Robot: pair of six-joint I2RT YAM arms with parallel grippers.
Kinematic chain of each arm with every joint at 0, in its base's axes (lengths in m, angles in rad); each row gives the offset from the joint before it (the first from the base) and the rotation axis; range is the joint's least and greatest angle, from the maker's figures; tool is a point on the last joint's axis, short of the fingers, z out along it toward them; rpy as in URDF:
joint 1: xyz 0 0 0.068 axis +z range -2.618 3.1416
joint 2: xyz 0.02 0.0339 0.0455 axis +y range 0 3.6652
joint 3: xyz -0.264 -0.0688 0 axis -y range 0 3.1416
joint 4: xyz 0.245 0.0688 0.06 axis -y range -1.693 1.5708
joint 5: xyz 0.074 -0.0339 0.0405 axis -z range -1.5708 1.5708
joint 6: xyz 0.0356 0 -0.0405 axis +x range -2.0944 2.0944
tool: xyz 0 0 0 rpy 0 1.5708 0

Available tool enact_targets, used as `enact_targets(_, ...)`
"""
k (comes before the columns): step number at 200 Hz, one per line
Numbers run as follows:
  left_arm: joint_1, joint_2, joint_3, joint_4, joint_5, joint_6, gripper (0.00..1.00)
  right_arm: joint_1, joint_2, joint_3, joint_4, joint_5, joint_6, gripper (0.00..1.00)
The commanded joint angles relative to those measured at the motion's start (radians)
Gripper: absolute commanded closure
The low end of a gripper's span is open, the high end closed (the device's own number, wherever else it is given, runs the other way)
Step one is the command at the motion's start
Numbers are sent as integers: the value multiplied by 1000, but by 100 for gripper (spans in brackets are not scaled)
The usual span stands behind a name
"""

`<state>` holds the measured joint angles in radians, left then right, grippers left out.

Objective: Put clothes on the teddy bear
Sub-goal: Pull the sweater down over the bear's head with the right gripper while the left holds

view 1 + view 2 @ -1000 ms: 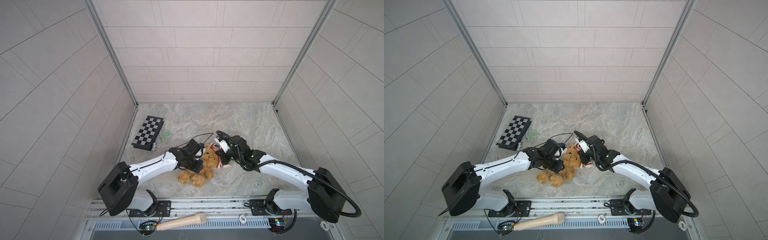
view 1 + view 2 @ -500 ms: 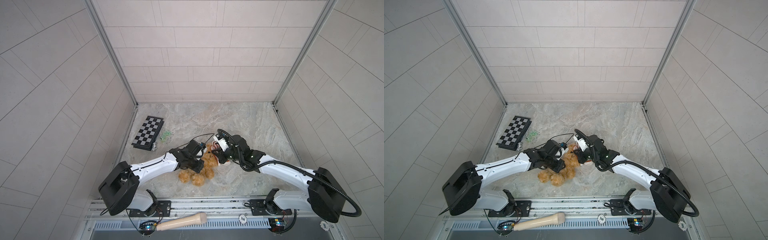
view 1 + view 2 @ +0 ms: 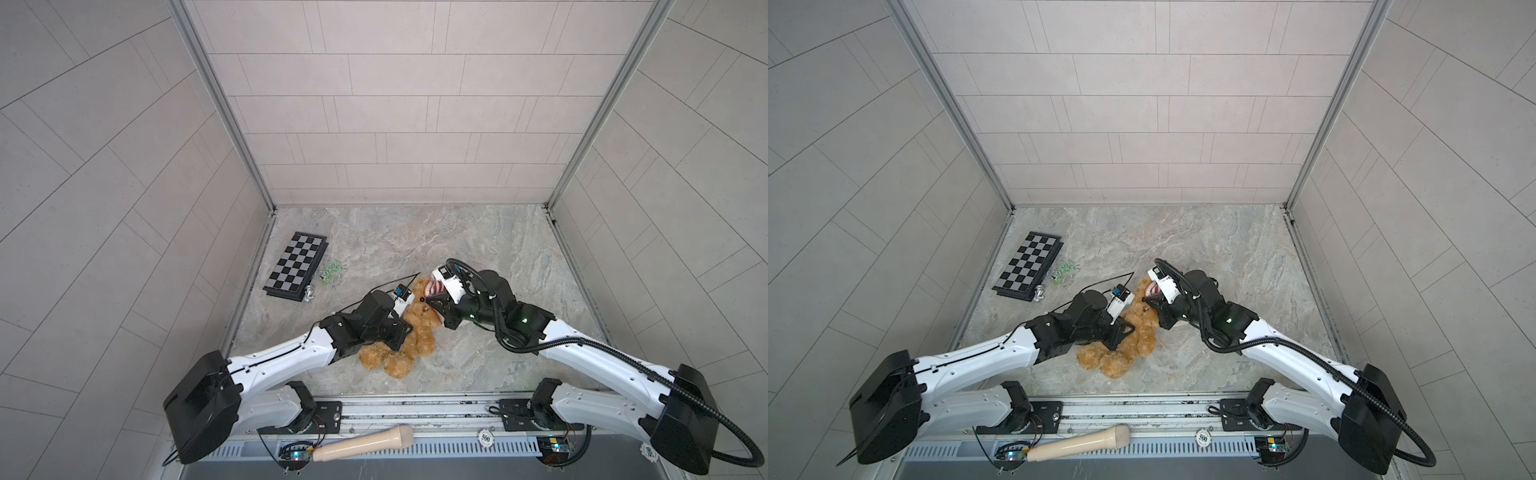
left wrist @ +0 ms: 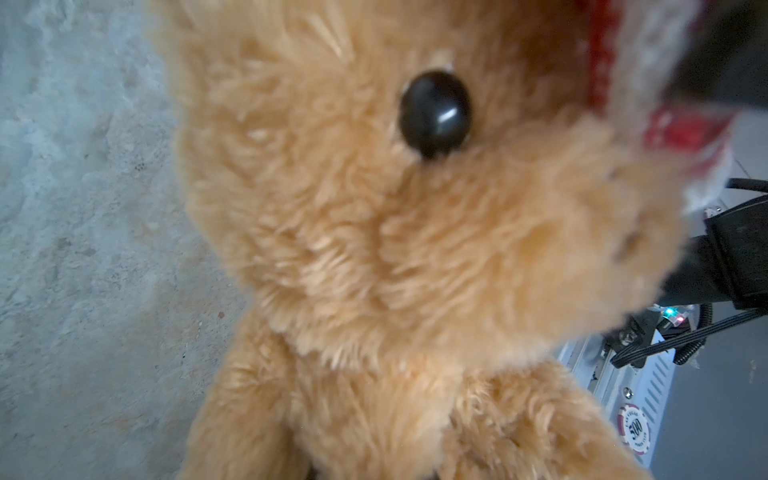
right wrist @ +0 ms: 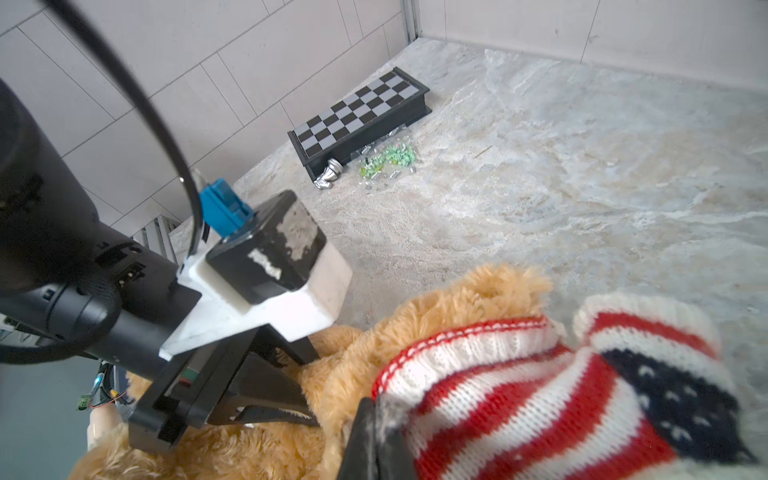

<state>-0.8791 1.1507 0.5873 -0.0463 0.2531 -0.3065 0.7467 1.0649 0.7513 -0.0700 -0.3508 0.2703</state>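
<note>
Grey stone counter (image 3: 478, 249). Fluffy teddy bear (image 3: 415, 336) lies near front middle of counter, between both arms. Black-white chessboard (image 3: 297, 266) far left, well apart. Red-white striped sweater (image 5: 519, 395) touching bear's head. Black left pincer (image 5: 311, 390) clamped on bear's fur. Dark right pincer (image 5: 374, 419) squeezed together on sweater edge.

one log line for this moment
left gripper: shut on teddy bear | right gripper: shut on sweater | sweater: at head, not on
</note>
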Motion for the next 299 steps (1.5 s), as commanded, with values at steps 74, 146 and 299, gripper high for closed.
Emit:
enact_targets(74,-22,-153,-149,338,-31,12,100,109,-57,151,-183,109,-60,93)
enact_targets(146,-23,-194,-215,454,-49,-10,100,192,-71,211,-238,202,-70,73)
enact_targets(299,-22,-286,-270,459,-125,-9,100,-104,-235,194,-398,158,210,58)
